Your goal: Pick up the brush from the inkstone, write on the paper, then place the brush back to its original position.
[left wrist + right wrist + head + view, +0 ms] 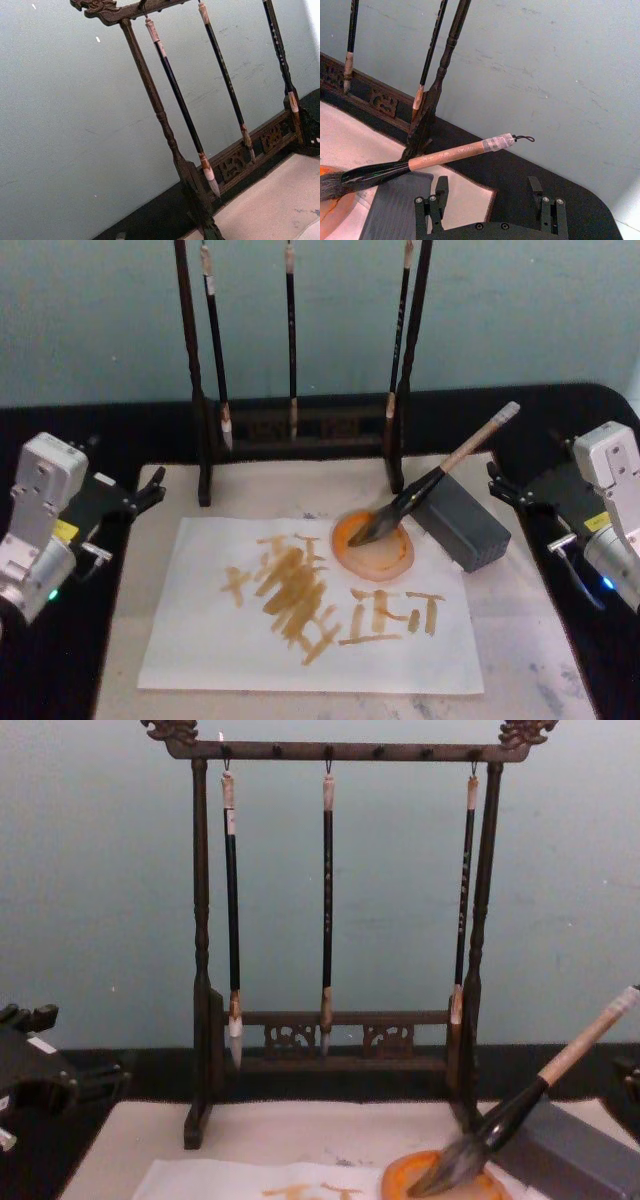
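The brush (pixel 440 472) is the reference for everything else, so take the table from its left side across.

Far left, the left gripper (pixel 152 490) is parked off the beige mat (pixel 520 640), well apart from the brush; it is open.

Next comes the paper (pixel 200 640), lying flat on the mat and bearing orange-yellow strokes. At its back right corner sits the orange dish (pixel 395 558), with the brush's dark bristles resting in it.

From there the brush's long axis climbs up, back and to the right. Its black lower section leans on the grey block (pixel 465 530), and the tan handle sticks out free above it.

Right of the block, the right gripper (pixel 497 485) hovers with its 2 fingers spread and nothing between them. It is clearly the nearer arm. The brush lies to its left, and in the right wrist view the handle crosses ahead of the open jaws.

Behind stands a rack (pixel 300 425) with 3 slim brushes (pixel 291 340).

The chest view cuts off the handle's end and most of the paper. Whether the bristles are wet is hard to make out.
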